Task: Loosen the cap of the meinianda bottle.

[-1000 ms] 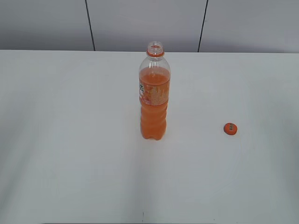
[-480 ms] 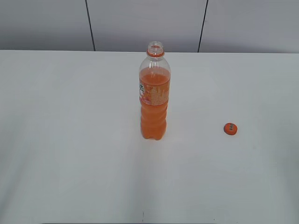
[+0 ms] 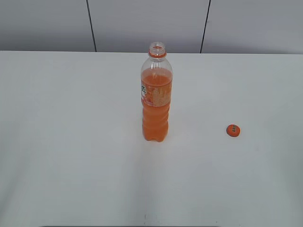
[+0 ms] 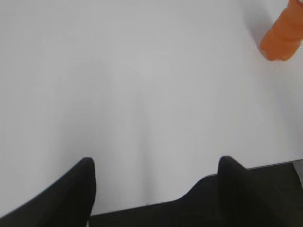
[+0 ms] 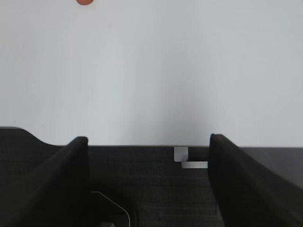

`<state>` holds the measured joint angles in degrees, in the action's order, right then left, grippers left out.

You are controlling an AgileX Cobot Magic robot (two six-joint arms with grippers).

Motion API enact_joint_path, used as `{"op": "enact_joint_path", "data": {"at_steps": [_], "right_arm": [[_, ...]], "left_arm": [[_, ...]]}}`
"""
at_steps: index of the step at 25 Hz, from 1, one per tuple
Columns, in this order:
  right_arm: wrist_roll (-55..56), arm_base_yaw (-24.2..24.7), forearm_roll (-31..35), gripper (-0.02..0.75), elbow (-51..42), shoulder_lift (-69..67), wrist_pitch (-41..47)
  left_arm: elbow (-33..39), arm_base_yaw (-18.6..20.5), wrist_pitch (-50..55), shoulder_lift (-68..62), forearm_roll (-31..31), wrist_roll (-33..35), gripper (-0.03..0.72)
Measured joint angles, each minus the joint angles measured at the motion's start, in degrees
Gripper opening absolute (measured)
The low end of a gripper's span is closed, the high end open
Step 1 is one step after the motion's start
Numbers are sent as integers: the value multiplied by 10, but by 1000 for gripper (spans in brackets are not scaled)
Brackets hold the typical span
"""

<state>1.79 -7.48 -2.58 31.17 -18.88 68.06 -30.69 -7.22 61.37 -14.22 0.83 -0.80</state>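
Note:
The meinianda bottle [image 3: 156,97] stands upright in the middle of the white table, with orange drink inside and its mouth uncovered. Its base shows at the top right of the left wrist view [image 4: 281,35]. The small orange cap [image 3: 233,130] lies flat on the table to the right of the bottle, apart from it; its edge shows at the top of the right wrist view [image 5: 84,2]. My left gripper [image 4: 156,165] is open and empty over the table's front edge. My right gripper [image 5: 148,142] is open and empty at the front edge. Neither gripper shows in the exterior view.
The white table [image 3: 71,142] ends at a grey panelled wall [image 3: 142,23] behind. Its dark front edge [image 5: 142,179] lies under the right gripper.

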Motion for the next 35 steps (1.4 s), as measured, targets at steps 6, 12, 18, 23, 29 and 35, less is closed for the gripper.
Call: {"op": "enact_joint_path", "data": {"at_steps": [6,12,18,23,29,35], "right_arm": [[0,0,0,586,0,59,0],[0,0,0,586,0,131,0],[0,0,0,586,0,191,1],[0,0,1,586,0,191,0],[-1,0,1,586,-20,191,-43],[-1,0,1,586,-20,191,-47]], "left_arm": [[0,0,0,79,0,0,489],[0,0,1,145,0,1,489],[0,0,1,145,1,1,489],[0,0,1,145,1,1,489],[0,0,1,145,1,1,489],[0,0,0,145,1,1,489]]}}
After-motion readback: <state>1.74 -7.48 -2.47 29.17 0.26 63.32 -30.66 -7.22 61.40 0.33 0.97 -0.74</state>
